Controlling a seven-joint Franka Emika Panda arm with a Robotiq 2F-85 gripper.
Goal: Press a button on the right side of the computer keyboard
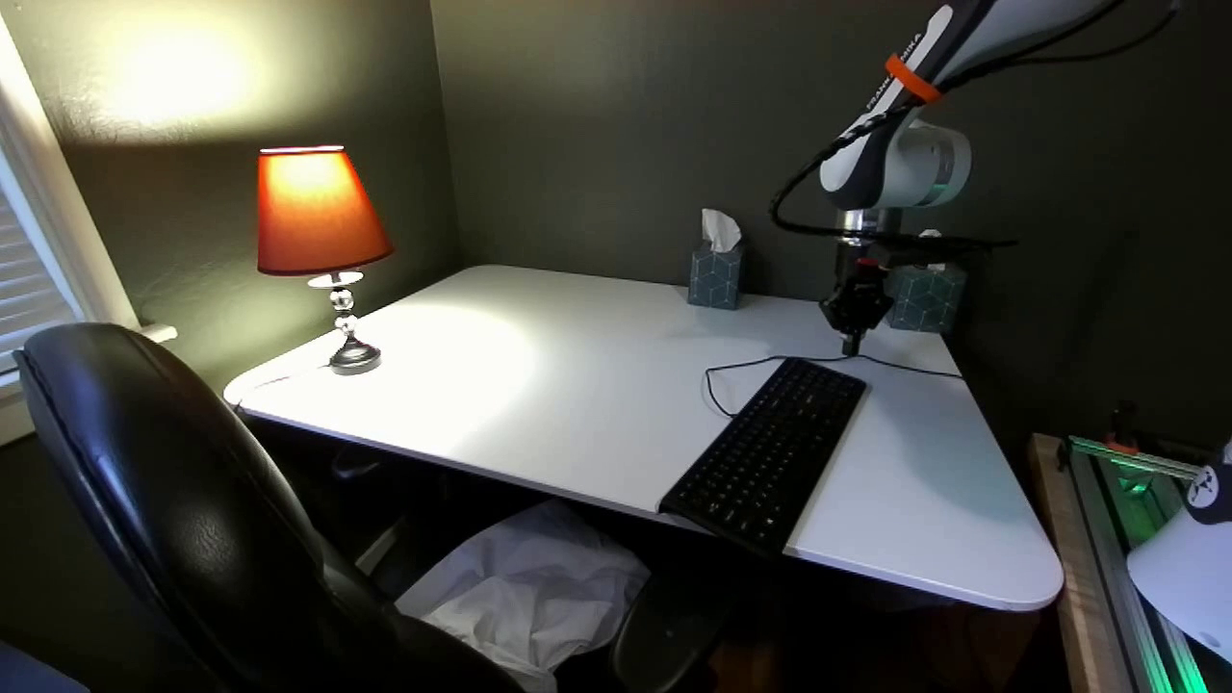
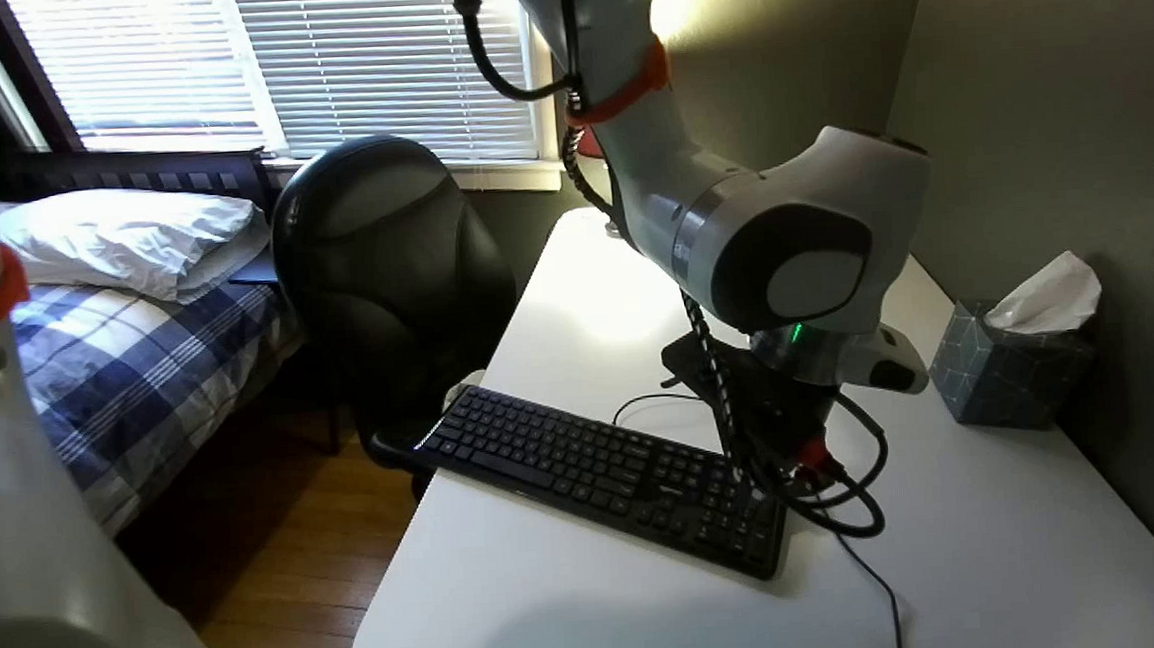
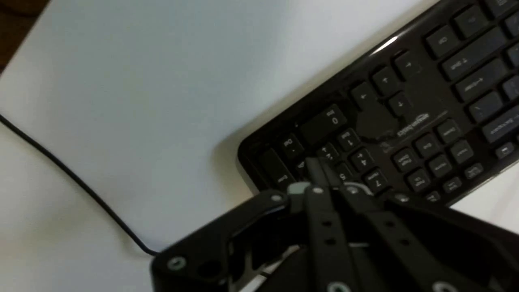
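Hovering with our gripper (image 3: pixel 321 164) near the number pad (image 3: pixel 323 125).
We are pressing our fingers (image 3: pixel 315 174) together; below, the keyboard (image 1: pixel 770 452) is lying on the desk (image 1: pixel 597 385), overhanging one edge; farther off, two tissue boxes (image 1: pixel 714 279) are standing and, beyond, a lamp (image 1: pixel 318 214) is glowing.

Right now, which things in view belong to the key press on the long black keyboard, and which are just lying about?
Job:
long black rectangular computer keyboard
number pad at its right end
black two-fingered gripper, closed

Just lying about:
lit orange-shaded table lamp
patterned blue-grey tissue box
second matching tissue box
shiny black office chair
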